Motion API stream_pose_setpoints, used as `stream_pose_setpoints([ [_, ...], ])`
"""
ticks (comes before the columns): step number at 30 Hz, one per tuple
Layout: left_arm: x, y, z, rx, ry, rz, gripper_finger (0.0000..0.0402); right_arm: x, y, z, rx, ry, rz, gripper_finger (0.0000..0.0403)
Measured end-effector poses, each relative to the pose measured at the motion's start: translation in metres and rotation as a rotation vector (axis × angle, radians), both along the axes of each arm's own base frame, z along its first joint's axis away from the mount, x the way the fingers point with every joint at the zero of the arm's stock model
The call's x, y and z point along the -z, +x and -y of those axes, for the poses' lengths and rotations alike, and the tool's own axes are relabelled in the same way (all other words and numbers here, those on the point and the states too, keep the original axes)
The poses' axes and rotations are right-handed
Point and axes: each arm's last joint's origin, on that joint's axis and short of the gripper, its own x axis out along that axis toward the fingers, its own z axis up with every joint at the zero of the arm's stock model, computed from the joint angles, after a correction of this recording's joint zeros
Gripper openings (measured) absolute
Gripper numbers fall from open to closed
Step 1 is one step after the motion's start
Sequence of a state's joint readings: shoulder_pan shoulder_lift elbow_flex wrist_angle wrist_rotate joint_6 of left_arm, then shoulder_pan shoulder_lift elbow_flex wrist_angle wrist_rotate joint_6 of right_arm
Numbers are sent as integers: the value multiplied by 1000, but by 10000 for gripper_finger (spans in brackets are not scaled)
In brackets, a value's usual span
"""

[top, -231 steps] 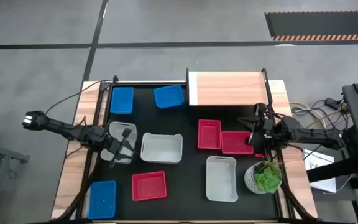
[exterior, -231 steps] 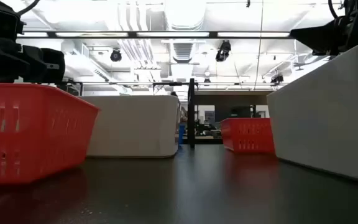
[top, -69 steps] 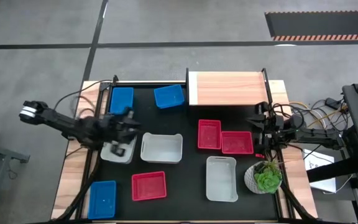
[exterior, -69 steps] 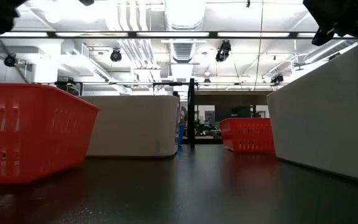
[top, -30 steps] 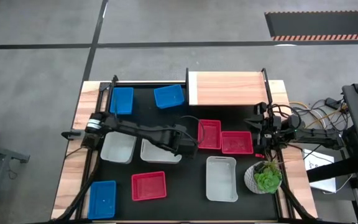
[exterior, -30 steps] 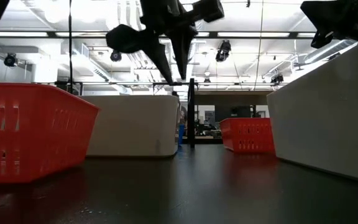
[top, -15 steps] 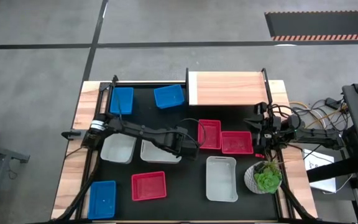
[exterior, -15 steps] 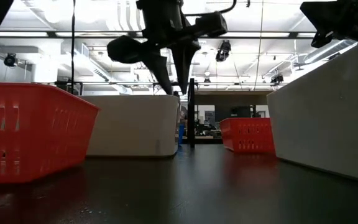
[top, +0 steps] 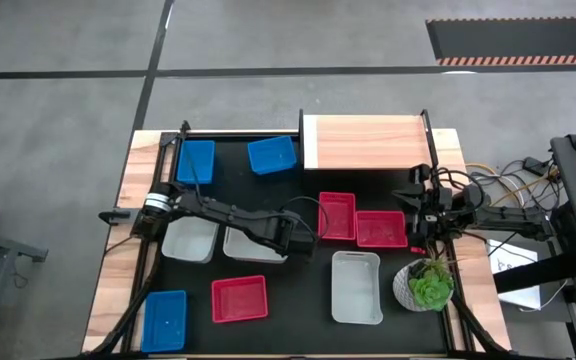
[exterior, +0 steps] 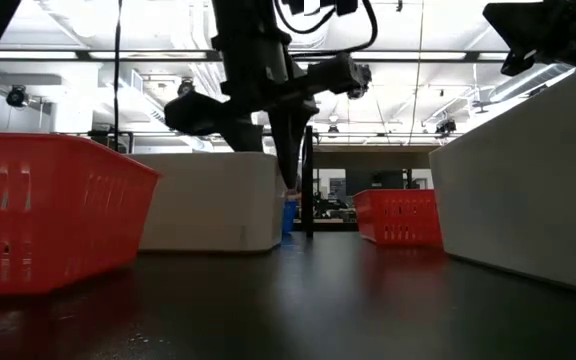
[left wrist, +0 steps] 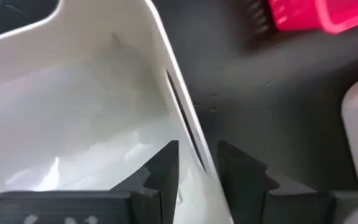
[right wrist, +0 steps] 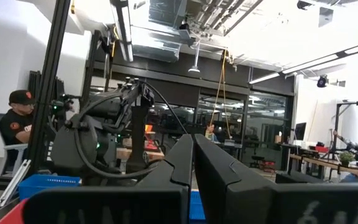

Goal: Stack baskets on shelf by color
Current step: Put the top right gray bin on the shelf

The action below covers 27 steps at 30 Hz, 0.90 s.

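Nine baskets lie on the black tabletop: three blue (top: 196,160) (top: 272,155) (top: 165,320), three red (top: 336,215) (top: 380,228) (top: 239,298) and three white (top: 190,238) (top: 252,243) (top: 357,288). The light-wood shelf (top: 366,142) stands bare at the far right. My left gripper (top: 294,238) (left wrist: 197,163) is down at the right end of the middle white basket (left wrist: 73,106), shut on its wall. My right gripper (top: 414,214) (right wrist: 192,155) is shut and empty, hovering right of the two red baskets. My left gripper has the middle white basket's right end wall (left wrist: 190,134), beside its dark slot, between its fingers. One finger (left wrist: 163,168) is inside the basket and one (left wrist: 238,168) outside. The fingers point down from above, across the wall. The basket's bottom rests on the table.
A round white pot with a green plant (top: 426,285) stands at the near right, close to my right arm. The near red basket (exterior: 48,210) and a white basket (exterior: 528,180) flank the low view. Bare black tabletop lies between the baskets at the middle.
My left gripper has gone down over the right end wall of the middle white basket until its fingers stand on either side of that wall. The basket's right end has shifted slightly toward the table's left.
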<state>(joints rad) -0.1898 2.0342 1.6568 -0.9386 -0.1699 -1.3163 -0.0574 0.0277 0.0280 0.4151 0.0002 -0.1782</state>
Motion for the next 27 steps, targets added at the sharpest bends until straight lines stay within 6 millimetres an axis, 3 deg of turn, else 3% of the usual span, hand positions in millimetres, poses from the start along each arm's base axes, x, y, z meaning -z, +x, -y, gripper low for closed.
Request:
stream_pose_setpoints([
  [6,2,0,1,25,1,6,82,0,0,0,-1,2,2,9],
  [13,-1,-1,4,83,8,9,8,0,0,0,0,1,2,9],
  [20,-26,-8,8,214,14,48,1,0,0,0,3,-4,1,9],
  [27,-66,-35,24,498,37,81,0,1,0,0,5,-3,-11,9],
])
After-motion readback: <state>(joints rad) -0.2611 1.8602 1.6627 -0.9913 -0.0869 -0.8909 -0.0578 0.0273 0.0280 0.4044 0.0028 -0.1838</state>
